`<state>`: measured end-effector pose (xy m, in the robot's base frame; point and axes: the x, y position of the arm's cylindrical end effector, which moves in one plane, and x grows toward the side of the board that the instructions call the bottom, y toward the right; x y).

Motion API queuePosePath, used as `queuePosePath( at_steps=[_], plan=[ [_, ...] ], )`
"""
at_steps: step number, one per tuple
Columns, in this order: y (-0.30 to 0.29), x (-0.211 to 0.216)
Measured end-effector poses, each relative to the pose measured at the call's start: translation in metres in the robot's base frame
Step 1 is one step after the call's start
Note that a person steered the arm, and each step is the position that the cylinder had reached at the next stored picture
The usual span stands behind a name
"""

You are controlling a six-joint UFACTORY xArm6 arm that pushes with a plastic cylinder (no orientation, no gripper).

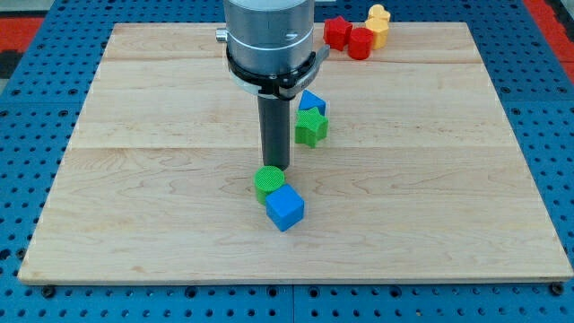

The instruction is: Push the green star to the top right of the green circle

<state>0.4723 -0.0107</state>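
Camera view, the only one. No jaws on this rig, only the rod; my tip [275, 167] sits just at 12 o'clock of the green circle [268, 181], nearly touching. Green star [311, 127] lies near, at about 1 o'clock of the circle, against a blue block [311, 101]. Blue cube [285, 207] touches the circle at 5 o'clock. Judgement: placement looks largely met on the counter [134, 179]; perhaps a small nudge remains.

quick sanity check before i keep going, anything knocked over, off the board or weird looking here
Nothing stands out. All blocks sit flat on the wooden board: green star beside a blue block, green circle touching the blue cube, red and yellow blocks clustered at the top edge. My tip is just above the circle.
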Motion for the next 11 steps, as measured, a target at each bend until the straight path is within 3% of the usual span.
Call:
queuePosePath(
  at_steps=[2,4,5,6,7,9,11],
  plan=[
    [0.022,-0.112],
    [-0.044,-0.183],
    [0.043,-0.188],
    [0.081,-0.193],
    [0.081,-0.205],
    [0.080,-0.150],
    [-0.016,-0.074]
  ],
)
